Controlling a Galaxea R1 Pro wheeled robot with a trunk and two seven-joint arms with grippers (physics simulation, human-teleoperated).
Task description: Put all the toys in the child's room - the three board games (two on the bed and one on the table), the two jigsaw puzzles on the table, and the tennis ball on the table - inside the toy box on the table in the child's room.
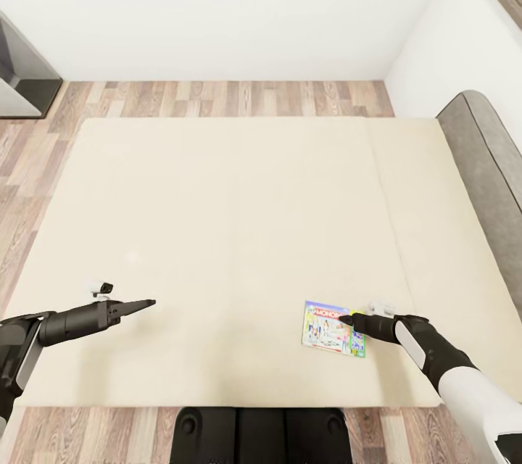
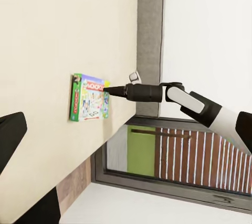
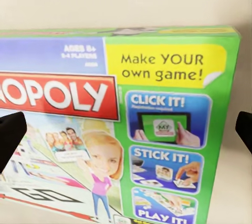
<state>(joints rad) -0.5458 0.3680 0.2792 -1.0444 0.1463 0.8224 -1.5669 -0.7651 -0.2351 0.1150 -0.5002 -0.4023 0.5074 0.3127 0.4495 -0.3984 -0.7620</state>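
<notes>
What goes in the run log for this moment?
right tool open over green-edged Monopoly board game box | box flat on beige bed mattress | left tool idle

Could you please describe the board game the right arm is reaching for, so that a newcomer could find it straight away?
Start at the wide beige mattress of the bed, with its grey headboard on the right. Near the mattress's front edge, right of centre, lies a thin flat rectangular board game box under the tip of the black right gripper. Its bright green border and red Monopoly banner mark it as the one colourful thing on the plain bed.

We count one board game (image 1: 333,328) lying on the bed (image 1: 217,232), near its front edge, one bed with one grey headboard (image 1: 486,152), and two end effectors over it.
</notes>
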